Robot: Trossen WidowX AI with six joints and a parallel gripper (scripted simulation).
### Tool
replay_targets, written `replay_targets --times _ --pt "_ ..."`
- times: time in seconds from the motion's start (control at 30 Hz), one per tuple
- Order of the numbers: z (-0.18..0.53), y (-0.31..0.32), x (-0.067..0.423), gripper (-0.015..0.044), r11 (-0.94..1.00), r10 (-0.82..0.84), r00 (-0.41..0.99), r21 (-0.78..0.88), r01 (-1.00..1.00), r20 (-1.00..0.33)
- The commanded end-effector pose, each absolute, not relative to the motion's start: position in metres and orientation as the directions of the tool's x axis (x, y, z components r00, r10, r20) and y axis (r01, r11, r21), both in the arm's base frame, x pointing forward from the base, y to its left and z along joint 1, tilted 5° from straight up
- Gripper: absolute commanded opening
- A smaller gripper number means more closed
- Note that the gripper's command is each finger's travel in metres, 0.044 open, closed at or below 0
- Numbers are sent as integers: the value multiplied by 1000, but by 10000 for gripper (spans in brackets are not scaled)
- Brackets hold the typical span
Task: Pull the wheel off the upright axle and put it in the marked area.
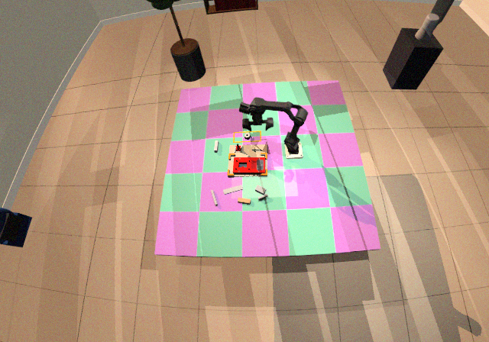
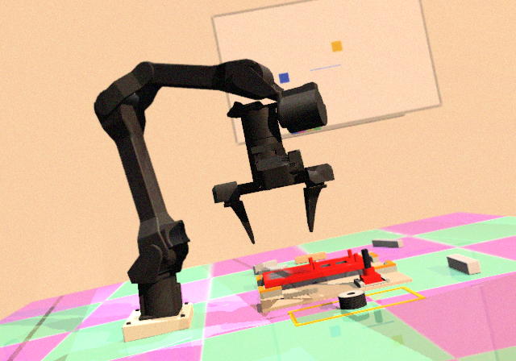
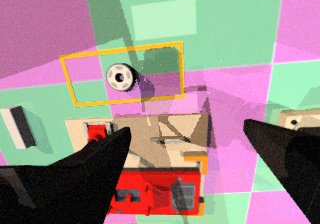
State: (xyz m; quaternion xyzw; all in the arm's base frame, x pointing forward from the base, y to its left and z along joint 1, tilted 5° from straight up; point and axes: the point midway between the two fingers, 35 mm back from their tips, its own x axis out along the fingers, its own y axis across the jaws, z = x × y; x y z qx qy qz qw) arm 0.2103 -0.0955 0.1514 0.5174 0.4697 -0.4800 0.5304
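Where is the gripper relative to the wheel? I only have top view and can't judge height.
Observer: In the exterior view, the gripper hangs well above the table. There is a plain gap down to the wheel, and it touches nothing.
Operator: Jaws?
Observer: Wide open, with nothing between the fingers.
Operator: Is the wheel inside the box?
Observer: The wrist view shows it lying flat, hole up, fully inside the yellow outline. None of its rim is on the line.
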Motion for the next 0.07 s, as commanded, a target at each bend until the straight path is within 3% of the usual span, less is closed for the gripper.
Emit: replay_targets --times 0.0,0.03 --pt "152 -95 210 440 9 -20 100 100 995 -995" --pt "152 -95 210 440 9 -20 100 100 995 -995"
